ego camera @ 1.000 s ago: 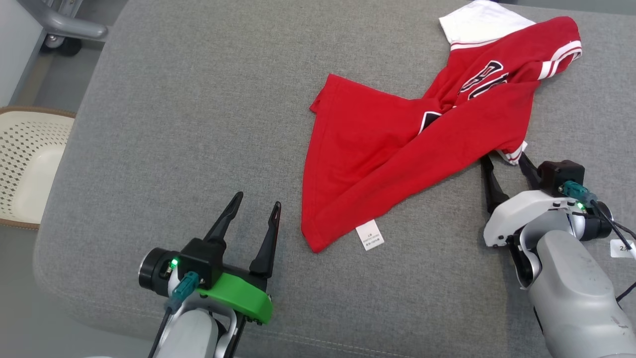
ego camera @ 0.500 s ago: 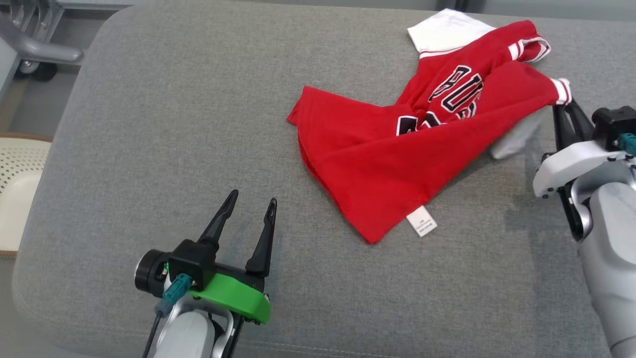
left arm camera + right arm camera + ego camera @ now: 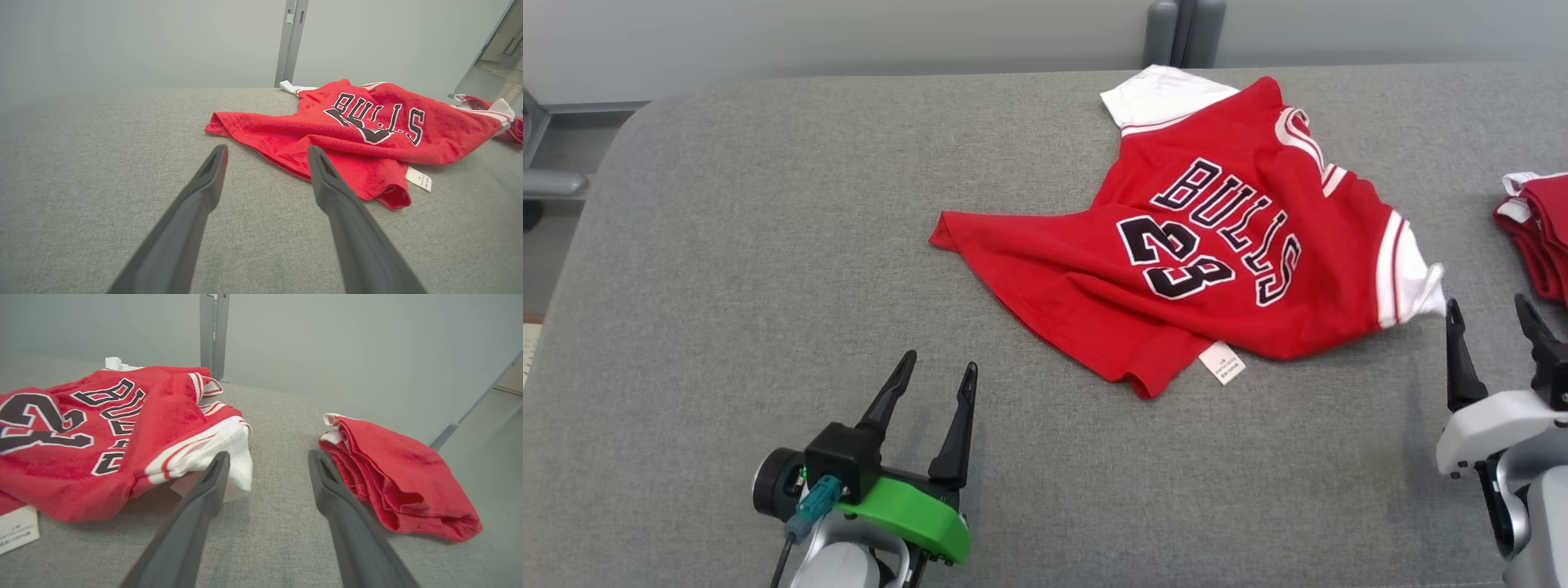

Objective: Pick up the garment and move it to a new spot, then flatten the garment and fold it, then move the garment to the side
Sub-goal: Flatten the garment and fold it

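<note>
- Over the cushion's point(image 3: 768, 245) near-left part, the left gripper point(image 3: 939, 362) hung with its two fingers spread apart and nothing between them, well apart from the cloth. A reach from there would likely have caught only the crumpled lower hem and dragged it into a tighter bunch.
- Across the cushion's middle toward its far-right part lay the garment point(image 3: 1217, 269), lettering up but skewed, one lower corner tucked under beside the care label point(image 3: 1223, 362). Folding it as it lay would probably have locked that tuck and the wrinkles into the fold.
- Above the cushion's near-right part, the right gripper point(image 3: 1486, 302) stood with fingers parted and empty, its left finger just beside the white sleeve point(image 3: 212, 449); whether it touched could not be told. Closing too shallow there might have pinched a single layer, which could slip out on the pull.
- At the cushion's right edge sat a folded red pile point(image 3: 400, 473), near the right finger. A wide sweep or a pull toward that side could have snagged it or laid the garment over it.
</note>
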